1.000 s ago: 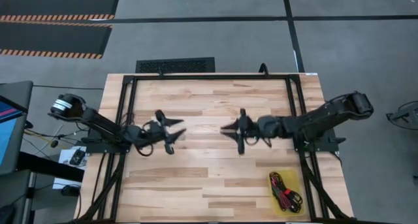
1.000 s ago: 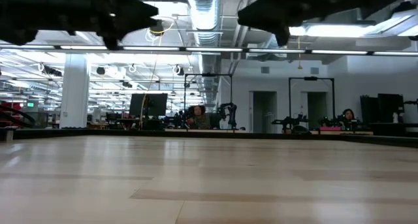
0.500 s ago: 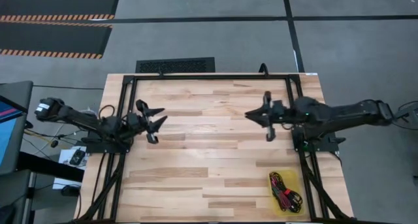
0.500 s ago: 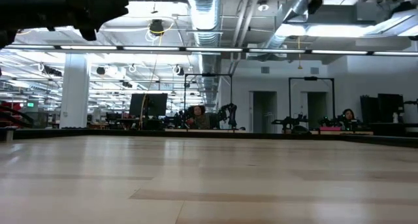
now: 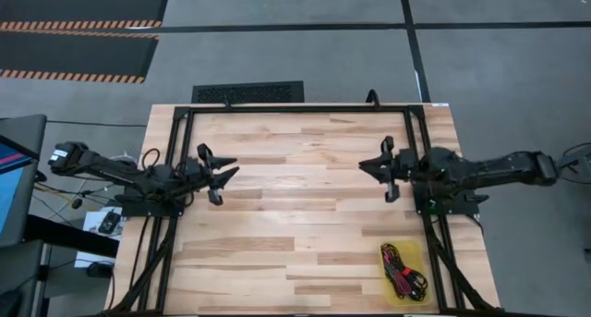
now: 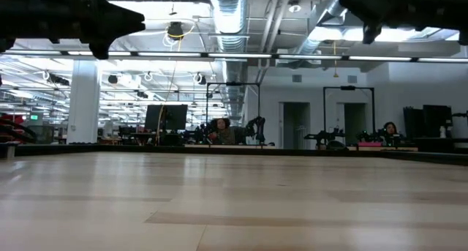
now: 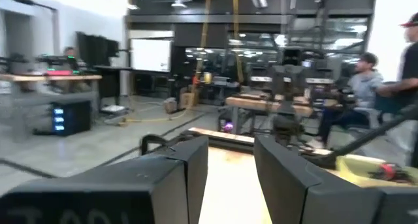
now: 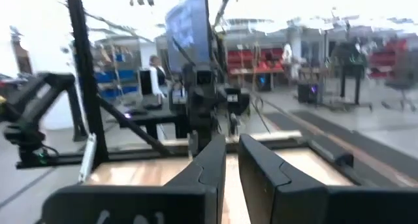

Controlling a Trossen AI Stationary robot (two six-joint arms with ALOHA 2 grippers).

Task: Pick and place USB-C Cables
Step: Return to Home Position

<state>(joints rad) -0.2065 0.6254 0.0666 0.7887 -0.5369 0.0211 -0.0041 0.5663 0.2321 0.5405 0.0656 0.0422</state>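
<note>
Overhead, a pale wooden table (image 5: 295, 215) fills the middle of the frame. At its lower right corner sits a see-through yellow tray (image 5: 416, 249). Some of the cables (image 5: 403, 269) that I can see lie inside it, a loose heap of black and red-pink loops. I cannot tell the separate bundles apart.

The left pincer (image 5: 224, 172) hangs over the left side of the table, fingers apart, holding nothing. The right pincer (image 5: 369, 165) hangs over the right side, higher in the frame than the tray and well apart from it. Its fingers are parted by only a thin slit, and it is also empty.

These cables look light and limp with smooth jackets, so I would expect loops to spring open and slide. The safest hold is probably across the middle of a coil, where the strands bunch together, not on a plug end.
</note>
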